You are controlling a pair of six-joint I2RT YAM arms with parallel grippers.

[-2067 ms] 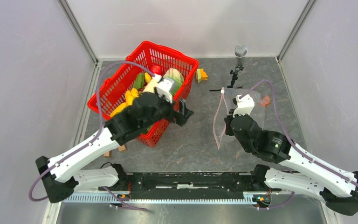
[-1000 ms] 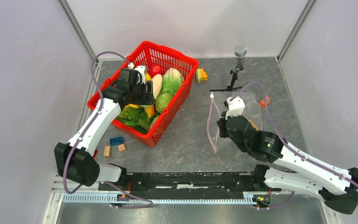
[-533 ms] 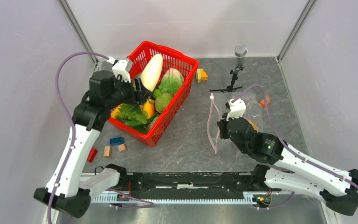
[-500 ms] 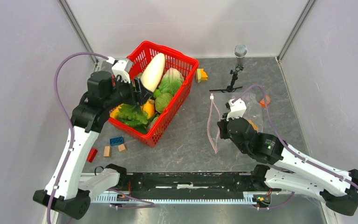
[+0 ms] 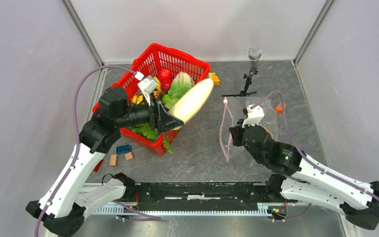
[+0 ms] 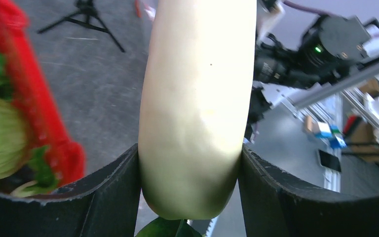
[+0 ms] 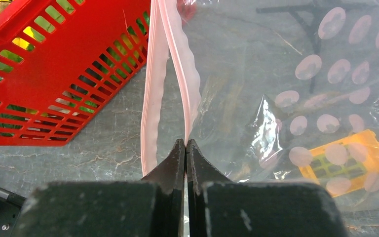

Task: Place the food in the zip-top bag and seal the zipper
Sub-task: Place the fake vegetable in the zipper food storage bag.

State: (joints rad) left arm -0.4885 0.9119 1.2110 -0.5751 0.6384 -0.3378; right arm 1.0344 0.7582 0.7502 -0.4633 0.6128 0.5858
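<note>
Cream-white vegetable (image 6: pixel 197 108), gripped by its butt end in the left fingers (image 6: pixel 103 197) beside the red basket (image 5: pixel 182 54), should travel tip-first into the mouth of the zip-top bag (image 7: pixel 276 89), whose pink zipper (image 7: pixel 180 59) the closed right fingers (image 7: pixel 165 175) pinch.

1. The surface (image 5: pixel 202 148) is dark grey and veined like stone.
2. A red mesh basket (image 5: pixel 177 53) stands toward the far left corner.
3. Just off the basket's near side, toward the left edge, lie a blue block (image 5: pixel 124 148), two wooden blocks (image 5: pixel 113 159) and a red block (image 5: pixel 97 164).
4. A yellow-orange block (image 5: pixel 213 77) sits by the basket's far right corner.
5. A small black tripod (image 5: pixel 246 85) stands near the far edge.
6. The clear zip-top bag (image 7: pixel 276 98) lies on the right half, with a small orange piece (image 5: pixel 279 106) beside it.
</note>
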